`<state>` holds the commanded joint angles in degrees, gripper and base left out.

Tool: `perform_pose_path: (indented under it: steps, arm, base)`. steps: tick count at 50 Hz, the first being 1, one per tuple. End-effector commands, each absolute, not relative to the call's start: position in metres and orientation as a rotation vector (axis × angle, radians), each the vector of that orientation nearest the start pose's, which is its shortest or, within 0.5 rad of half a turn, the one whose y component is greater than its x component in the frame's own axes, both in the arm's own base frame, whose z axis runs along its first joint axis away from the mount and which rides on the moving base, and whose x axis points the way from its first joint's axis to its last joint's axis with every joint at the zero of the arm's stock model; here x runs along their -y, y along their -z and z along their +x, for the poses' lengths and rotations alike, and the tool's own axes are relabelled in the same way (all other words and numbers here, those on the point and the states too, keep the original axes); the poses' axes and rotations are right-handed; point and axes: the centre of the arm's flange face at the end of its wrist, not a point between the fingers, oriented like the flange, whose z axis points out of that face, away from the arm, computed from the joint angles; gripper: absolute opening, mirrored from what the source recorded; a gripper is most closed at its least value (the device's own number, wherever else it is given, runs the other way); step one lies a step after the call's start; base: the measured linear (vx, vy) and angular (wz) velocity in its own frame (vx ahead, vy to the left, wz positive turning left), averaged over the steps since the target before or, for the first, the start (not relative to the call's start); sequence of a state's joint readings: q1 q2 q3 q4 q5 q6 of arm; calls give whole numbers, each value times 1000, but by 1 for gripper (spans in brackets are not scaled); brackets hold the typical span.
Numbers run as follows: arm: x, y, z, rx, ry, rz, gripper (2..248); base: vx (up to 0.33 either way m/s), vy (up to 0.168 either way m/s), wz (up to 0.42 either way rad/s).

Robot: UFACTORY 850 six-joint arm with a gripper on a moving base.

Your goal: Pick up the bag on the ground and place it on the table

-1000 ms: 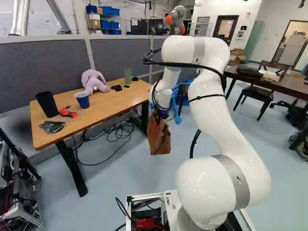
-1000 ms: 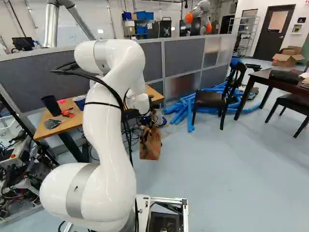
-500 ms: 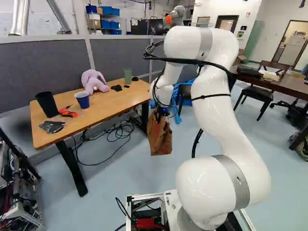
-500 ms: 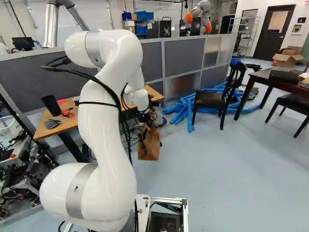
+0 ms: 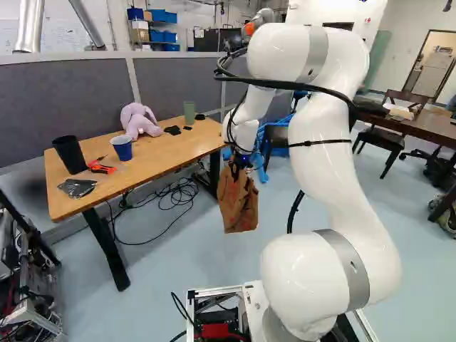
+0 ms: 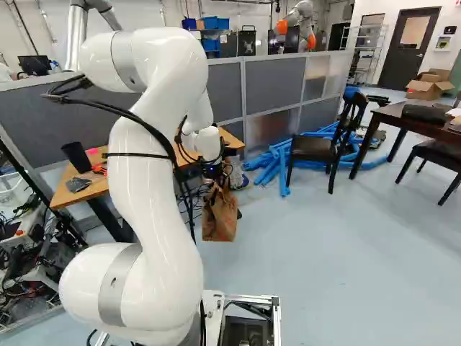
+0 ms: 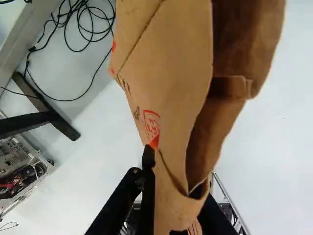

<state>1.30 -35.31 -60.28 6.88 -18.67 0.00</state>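
The brown paper bag (image 5: 238,204) hangs from my gripper (image 5: 241,165) beside the right end of the wooden table (image 5: 165,165), lower than its top, in the left base view. In the right base view the bag (image 6: 220,216) hangs in front of the table's end. The wrist view has the bag (image 7: 171,63) reaching out ahead of the gripper (image 7: 173,203), whose fingers are closed on its creased paper from two sides. The bag's mouth gapes along one side.
On the table stand a black cup (image 5: 70,154), a blue cup (image 5: 122,147), a pink plush toy (image 5: 140,120) and a green cup (image 5: 189,112). Cables (image 5: 174,196) lie beneath. Blue tubes (image 6: 277,162) and a chair (image 6: 317,148) are farther back. Another robot (image 6: 299,21) stands behind the partition.
The arm has drawn back and its upper part has risen. The bag has moved with the gripper, slightly rightward in the left base view and leftward in the right one. The base has not moved.
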Motion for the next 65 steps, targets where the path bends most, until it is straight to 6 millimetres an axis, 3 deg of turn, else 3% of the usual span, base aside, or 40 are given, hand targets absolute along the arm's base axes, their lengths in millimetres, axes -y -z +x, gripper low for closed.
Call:
perform_pose_path:
  steps: [34, 48, 65]
  arm:
    - [-16, -320, 528, -131, 153, -3081, 18]
    - [-16, -328, 526, -131, 170, -3079, 18]
    - [-16, -350, 518, -129, 224, -3074, 18]
  base:
    - [0, 0, 0]
    - [0, 0, 0]
    - [0, 0, 0]
